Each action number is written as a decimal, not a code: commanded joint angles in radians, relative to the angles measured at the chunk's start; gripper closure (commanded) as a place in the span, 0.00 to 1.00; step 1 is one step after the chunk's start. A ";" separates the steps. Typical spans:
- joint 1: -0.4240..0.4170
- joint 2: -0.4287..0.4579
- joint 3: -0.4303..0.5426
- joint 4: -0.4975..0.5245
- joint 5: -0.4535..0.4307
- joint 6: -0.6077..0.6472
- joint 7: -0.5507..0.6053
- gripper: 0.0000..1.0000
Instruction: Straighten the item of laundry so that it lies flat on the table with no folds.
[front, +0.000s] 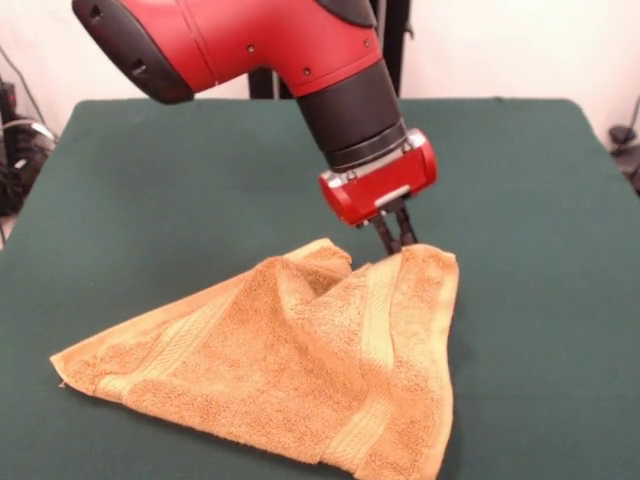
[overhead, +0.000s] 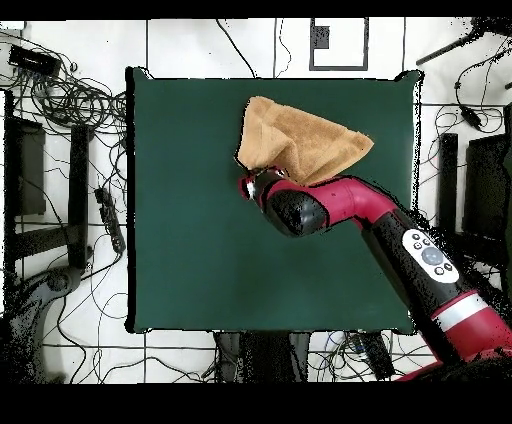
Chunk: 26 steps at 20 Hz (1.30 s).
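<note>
The orange-tan terry towel (front: 300, 370) lies folded over on the dark green table (front: 150, 200), one corner raised into a peak, with paler woven bands across it. My gripper (front: 398, 238) is shut on that raised corner at the towel's upper right and holds it a little above the table. In the overhead view the towel (overhead: 300, 140) sits near the table's (overhead: 200, 250) far edge, and the gripper (overhead: 252, 184) is at its lower left corner, mostly hidden by the red arm. The white tag does not show.
The red and black arm (overhead: 400, 235) reaches in from the lower right in the overhead view. Cables and dark equipment (overhead: 60, 100) lie on the floor around the table. Bare green surface lies left of and below the towel in that view.
</note>
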 joint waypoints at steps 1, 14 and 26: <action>0.042 0.049 0.049 0.041 -0.093 -0.116 -0.126 1.00; 0.025 0.227 0.109 -0.078 -0.162 -0.167 -0.191 1.00; -0.020 0.292 0.206 -0.093 -0.170 -0.136 -0.226 1.00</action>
